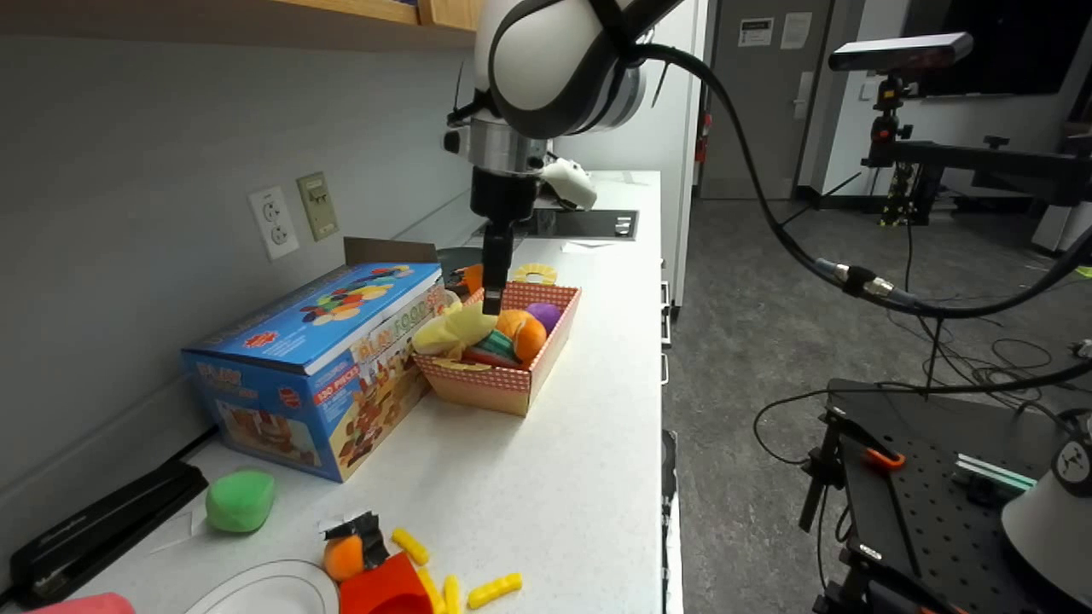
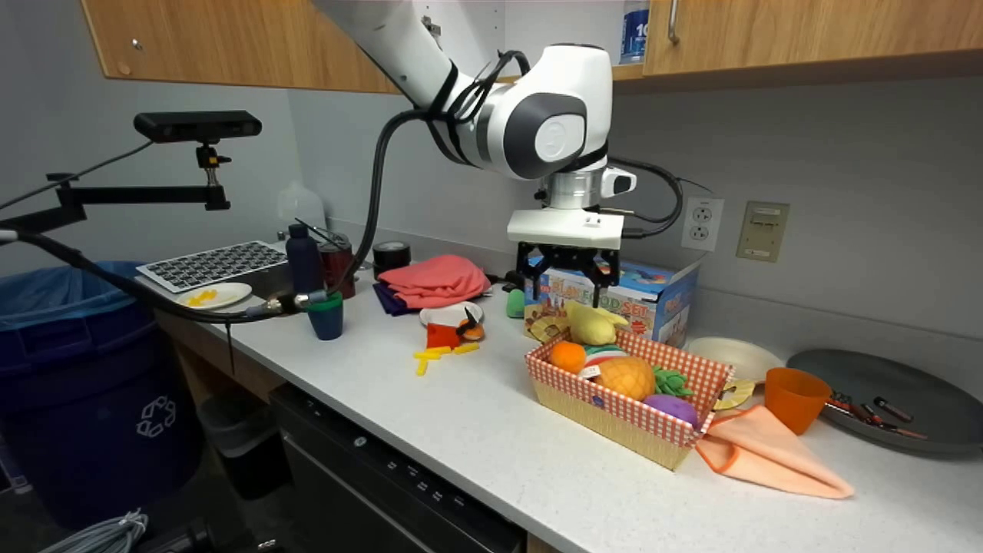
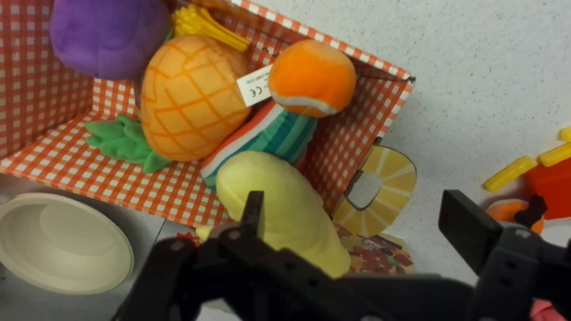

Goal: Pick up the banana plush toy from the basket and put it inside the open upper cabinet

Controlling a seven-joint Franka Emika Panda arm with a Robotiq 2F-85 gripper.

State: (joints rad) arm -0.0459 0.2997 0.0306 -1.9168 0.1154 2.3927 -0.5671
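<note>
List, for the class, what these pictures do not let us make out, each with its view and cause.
Upper cabinet, in an exterior view: the arm hides part of its inside; the top edge cuts off more.
Blue-labelled container, in an exterior view: top cut off by the picture's edge.
Banana plush toy, wrist view: the gripper covers part of it.
White tag, wrist view: small print too blurred to read.

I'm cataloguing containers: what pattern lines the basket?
The basket lining is orange-red and white check, clearest in the wrist view.
</note>
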